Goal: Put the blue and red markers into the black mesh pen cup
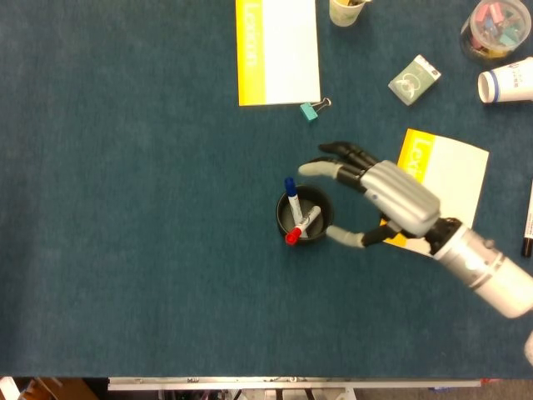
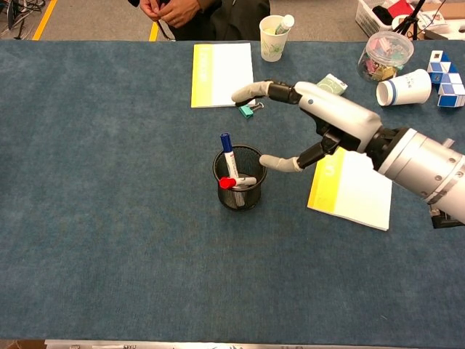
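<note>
The black mesh pen cup (image 1: 303, 220) (image 2: 240, 179) stands mid-table. Both markers are inside it: the blue-capped marker (image 1: 291, 193) (image 2: 227, 147) stands nearly upright at the cup's left side, and the red-capped marker (image 1: 300, 229) (image 2: 234, 182) leans across the rim with its cap at the front left. My right hand (image 1: 376, 200) (image 2: 309, 120) hovers just right of the cup with its fingers spread, holding nothing; the thumb reaches toward the cup's right rim. My left hand does not show in either view.
A yellow-spined notebook (image 2: 221, 73) lies behind the cup, a teal binder clip (image 2: 248, 110) beside it. A second notebook (image 2: 351, 190) lies under my right forearm. Paper cups (image 2: 273, 36), a small green box (image 1: 414, 78) and a clip jar (image 2: 384, 53) line the far edge.
</note>
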Robot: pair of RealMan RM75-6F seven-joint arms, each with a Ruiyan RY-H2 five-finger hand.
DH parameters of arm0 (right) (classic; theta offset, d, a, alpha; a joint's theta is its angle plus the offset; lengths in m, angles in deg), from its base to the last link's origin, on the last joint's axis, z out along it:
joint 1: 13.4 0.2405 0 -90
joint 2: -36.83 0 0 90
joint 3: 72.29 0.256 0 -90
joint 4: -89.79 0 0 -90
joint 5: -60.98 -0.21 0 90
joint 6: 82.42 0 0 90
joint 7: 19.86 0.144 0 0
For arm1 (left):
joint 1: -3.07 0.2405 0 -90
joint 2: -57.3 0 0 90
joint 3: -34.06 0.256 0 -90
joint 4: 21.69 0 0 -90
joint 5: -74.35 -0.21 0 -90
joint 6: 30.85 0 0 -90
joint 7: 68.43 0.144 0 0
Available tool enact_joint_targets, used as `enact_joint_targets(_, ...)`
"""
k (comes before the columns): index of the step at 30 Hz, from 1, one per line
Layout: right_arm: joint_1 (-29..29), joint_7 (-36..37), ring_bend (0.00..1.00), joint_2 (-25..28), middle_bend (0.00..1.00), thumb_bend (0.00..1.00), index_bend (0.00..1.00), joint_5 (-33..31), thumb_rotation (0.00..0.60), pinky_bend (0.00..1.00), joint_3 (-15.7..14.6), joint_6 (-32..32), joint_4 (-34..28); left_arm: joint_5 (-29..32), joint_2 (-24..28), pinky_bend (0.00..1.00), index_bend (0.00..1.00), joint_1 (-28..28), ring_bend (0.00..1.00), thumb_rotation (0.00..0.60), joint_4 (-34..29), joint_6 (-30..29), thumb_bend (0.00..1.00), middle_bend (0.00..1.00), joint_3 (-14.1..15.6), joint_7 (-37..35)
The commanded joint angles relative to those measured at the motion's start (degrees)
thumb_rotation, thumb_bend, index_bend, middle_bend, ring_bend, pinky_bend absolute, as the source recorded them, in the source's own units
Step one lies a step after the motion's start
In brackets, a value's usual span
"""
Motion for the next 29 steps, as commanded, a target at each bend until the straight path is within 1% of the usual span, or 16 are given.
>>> enact_joint_targets(1,-3.19,-8.75,0.0,3.46,0.24,0.3,0.3,0.14,0.6,0.0,0.16,5.0,-0.15,0.41,-0.38,0.1,0.31,-0.3,0.2,0.6,0.76,0.42,0.36,0.21,-0.28,-0.18)
enact_joint_targets(2,-3.87,-10.57,0.01,4.26,0.27,0.33,0.34,-0.01,0.6,0.0,0.06,5.77,-0.17,0.47,-0.59,0.1,0.31,-0.4,0.2,0.6,0.98,0.53,0.36,0.21,-0.33,-0.25)
enact_joint_targets(4,-5.63,-15.57,0.03,5.83,0.29,0.36,0.37,-0.68,0.6,0.0,-0.09,7.7,-0.12,0.44,-1.18,0.1,0.31,-0.59,0.2,0.6,1.53,0.64,0.36,0.21,-0.44,-0.58)
enact_joint_targets(7,-8.26,-24.34,0.04,7.61,0.29,0.39,0.38,-2.14,0.6,0.0,-0.36,10.17,-0.1,0.25,-1.97,0.1,0.31,-0.94,0.2,0.6,2.25,0.86,0.36,0.21,-0.52,-0.76)
enact_joint_targets(10,-11.13,-29.9,0.04,8.96,0.29,0.39,0.38,-5.2,0.6,0.0,-0.7,12.03,-1.17,-0.16,-2.72,0.1,0.31,-1.27,0.2,0.6,2.98,0.69,0.36,0.21,-0.67,-0.57)
enact_joint_targets(15,-15.36,-33.72,0.04,10.13,0.29,0.39,0.38,-7.99,0.6,0.0,-0.85,16.2,-1.16,-1.11,-4.46,0.1,0.31,-1.73,0.2,0.6,4.65,-0.48,0.36,0.21,-1.1,1.69)
enact_joint_targets(22,-20.45,-35.3,0.04,10.95,0.29,0.39,0.38,-9.26,0.6,0.0,-0.86,21.66,-0.08,-1.55,-5.0,0.1,0.31,-2.52,0.2,0.6,4.55,0.34,0.36,0.21,-1.03,0.3)
enact_joint_targets(29,-22.57,-33.91,0.04,11.21,0.29,0.39,0.38,-10.14,0.6,0.0,-0.27,22.47,0.06,-2.03,-5.2,0.1,0.31,-3.0,0.2,0.6,4.19,0.68,0.36,0.21,-0.81,0.17)
